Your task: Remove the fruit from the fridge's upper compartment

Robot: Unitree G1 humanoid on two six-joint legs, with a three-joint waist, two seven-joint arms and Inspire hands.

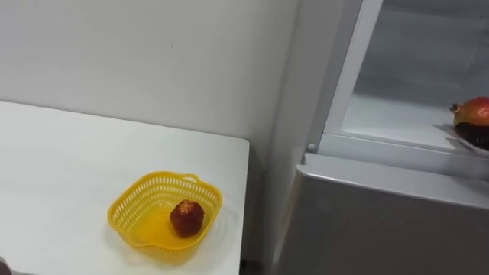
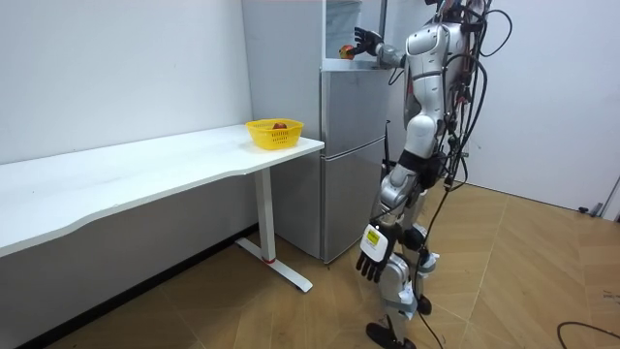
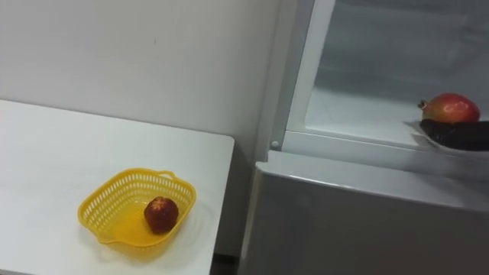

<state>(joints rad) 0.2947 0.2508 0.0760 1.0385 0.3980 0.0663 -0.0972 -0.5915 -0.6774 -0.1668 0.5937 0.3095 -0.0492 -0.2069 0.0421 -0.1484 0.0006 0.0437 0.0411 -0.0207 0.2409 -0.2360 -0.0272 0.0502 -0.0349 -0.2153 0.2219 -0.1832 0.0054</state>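
Closest is the yellow basket [image 1: 137, 200] on the white table [image 1: 61, 168], with one dark red fruit [image 1: 186, 218] inside. The pomegranate [image 3: 450, 108] sits on the open upper fridge shelf [image 3: 367, 114]. The right hand [image 2: 366, 41], fingers spread wide, is just beside it and holds nothing. The left hand [image 2: 372, 262] hangs relaxed. The pomegranate is probably firm, smooth and easily bruised, so cup it around the middle.

Bright even indoor light, faint shadow beneath basket [image 1: 137, 205]; fridge [image 1: 397, 114] interior pale — softly lit

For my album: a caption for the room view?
Robot at the fridge, right hand at a red fruit in its upper compartment; yellow basket on the table.
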